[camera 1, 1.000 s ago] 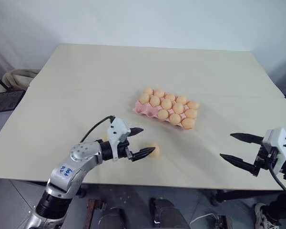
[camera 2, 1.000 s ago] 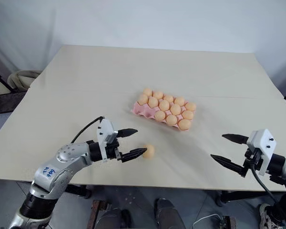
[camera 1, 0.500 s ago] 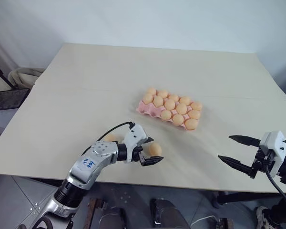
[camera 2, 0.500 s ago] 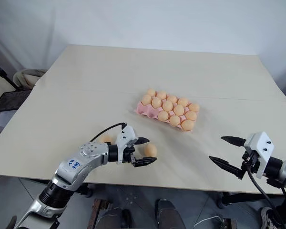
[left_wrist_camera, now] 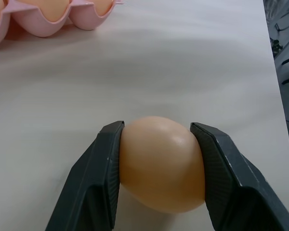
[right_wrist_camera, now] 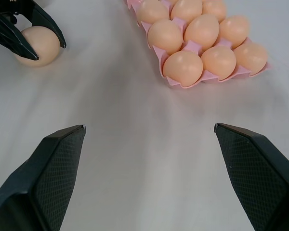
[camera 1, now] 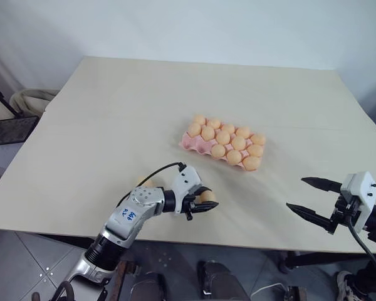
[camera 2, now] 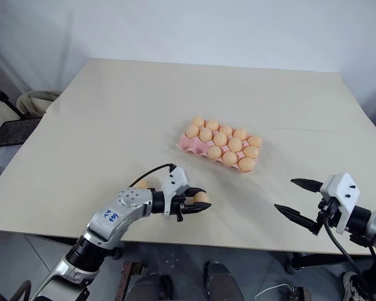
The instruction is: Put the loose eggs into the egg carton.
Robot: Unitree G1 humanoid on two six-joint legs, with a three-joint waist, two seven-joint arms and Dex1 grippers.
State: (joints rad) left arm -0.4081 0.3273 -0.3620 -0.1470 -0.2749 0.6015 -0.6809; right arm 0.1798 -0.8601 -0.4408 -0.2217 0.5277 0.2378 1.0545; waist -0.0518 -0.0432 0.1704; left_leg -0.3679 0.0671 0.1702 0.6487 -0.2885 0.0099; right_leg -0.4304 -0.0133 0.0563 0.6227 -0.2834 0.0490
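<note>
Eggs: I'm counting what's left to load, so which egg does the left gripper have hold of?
The loose egg on the bare table near its front edge, pinched by the left gripper. The other eggs sit in the pink egg carton, except one more loose on the table behind the left arm.

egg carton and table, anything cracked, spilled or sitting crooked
Nothing looks damaged or spilled. The pink moulded egg carton lies at an angle on the pale table, its small orange-tan eggs seated in cups. One loose egg sits intact in the left claw; another lies behind that arm.
</note>
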